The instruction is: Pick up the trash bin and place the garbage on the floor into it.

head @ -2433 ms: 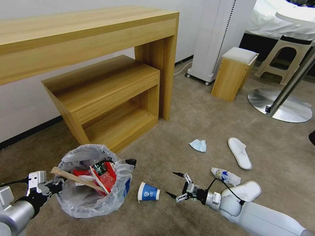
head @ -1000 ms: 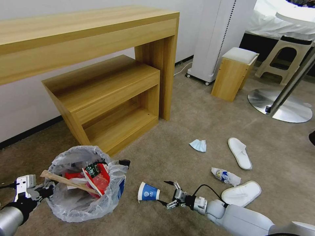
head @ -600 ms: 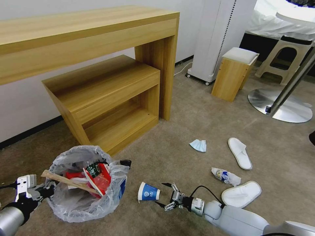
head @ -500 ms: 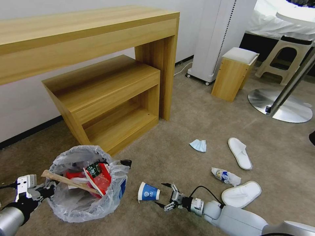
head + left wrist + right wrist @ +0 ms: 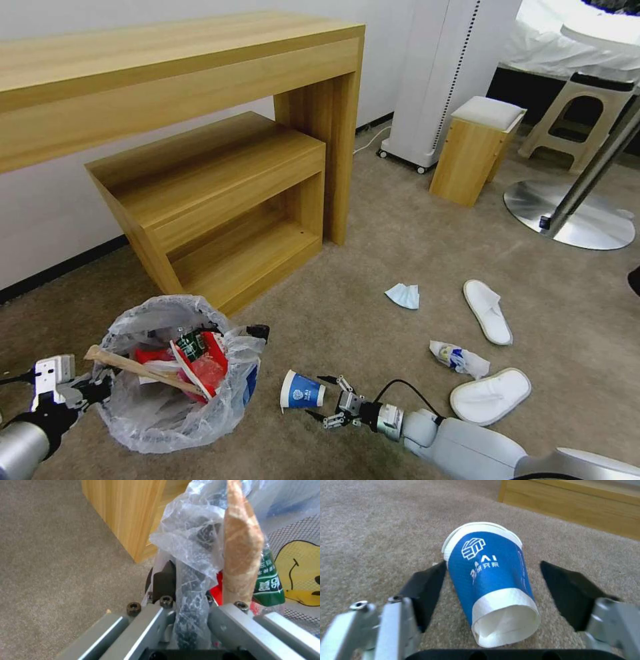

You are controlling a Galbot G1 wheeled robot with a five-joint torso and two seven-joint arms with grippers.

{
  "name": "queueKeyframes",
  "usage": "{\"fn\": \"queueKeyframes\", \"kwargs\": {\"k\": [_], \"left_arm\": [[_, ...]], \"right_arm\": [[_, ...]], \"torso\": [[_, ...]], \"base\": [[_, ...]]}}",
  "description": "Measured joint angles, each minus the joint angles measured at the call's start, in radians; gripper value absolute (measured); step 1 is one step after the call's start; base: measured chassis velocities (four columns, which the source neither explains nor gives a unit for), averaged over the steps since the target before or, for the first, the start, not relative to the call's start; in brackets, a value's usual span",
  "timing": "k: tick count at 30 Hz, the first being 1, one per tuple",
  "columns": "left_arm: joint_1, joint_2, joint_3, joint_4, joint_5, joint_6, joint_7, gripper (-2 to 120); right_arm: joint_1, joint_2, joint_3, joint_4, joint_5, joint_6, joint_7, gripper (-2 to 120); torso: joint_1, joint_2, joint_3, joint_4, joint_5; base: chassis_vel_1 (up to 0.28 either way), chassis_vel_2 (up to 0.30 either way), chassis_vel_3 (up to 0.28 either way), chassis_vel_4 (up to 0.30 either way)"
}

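The trash bin, lined with a crinkly clear bag, stands on the beige floor at the lower left with red wrappers and a wooden stick inside. My left gripper is shut on the bin's rim through the bag; the left wrist view shows the left gripper beside the stick. A blue-white paper cup lies on its side. My right gripper is open with the cup between its fingers, not touching. Other garbage includes a light-blue mask and a crumpled wrapper; the two white slippers are not garbage.
A wooden desk with a low shelf unit stands behind the bin. Farther right are a white appliance, a small wooden stool, a plastic stool and a round metal stand base.
My right gripper has moved down and left until its open fingers straddle the cup. The bin and my left gripper shifted down and left, then held still.
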Motion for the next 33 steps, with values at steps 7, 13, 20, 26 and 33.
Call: {"fn": "queueKeyframes", "kwargs": {"k": [7, 13, 20, 26, 33], "left_arm": [[-0.002, 0.001, 0.003, -0.001, 0.000, -0.001, 0.000, 0], [-0.005, -0.002, 0.014, -0.006, 0.000, -0.003, -0.001, 0], [-0.005, -0.003, 0.018, -0.010, 0.000, -0.003, -0.002, 0], [-0.005, -0.006, 0.023, -0.013, 0.001, -0.003, -0.002, 0], [-0.008, -0.010, 0.033, -0.013, 0.008, -0.005, -0.002, 0]], "right_arm": [[-0.003, -0.003, 0.004, 0.001, -0.002, 0.000, 0.000, 47], [-0.006, -0.011, 0.010, 0.007, -0.003, 0.001, 0.001, 21], [-0.006, -0.016, 0.015, 0.007, -0.004, 0.001, 0.001, 0], [-0.005, -0.028, 0.016, 0.004, -0.006, 0.001, 0.000, 0], [-0.011, -0.030, 0.021, 0.002, -0.013, 0.002, 0.000, 0]], "torso": [[0.000, 0.000, 0.000, 0.0000, 0.0000], [0.000, 0.000, 0.000, -0.0001, 0.0000], [0.000, 0.000, 0.000, 0.0000, 0.0002], [0.000, 0.000, 0.000, 0.0001, 0.0001], [0.000, 0.000, 0.000, 0.0000, 0.0000]], "base": [[0.000, 0.000, 0.000, 0.000], [0.000, 0.000, 0.000, 0.000], [0.000, 0.000, 0.000, 0.000], [0.000, 0.000, 0.000, 0.000], [0.000, 0.000, 0.000, 0.000]]}}
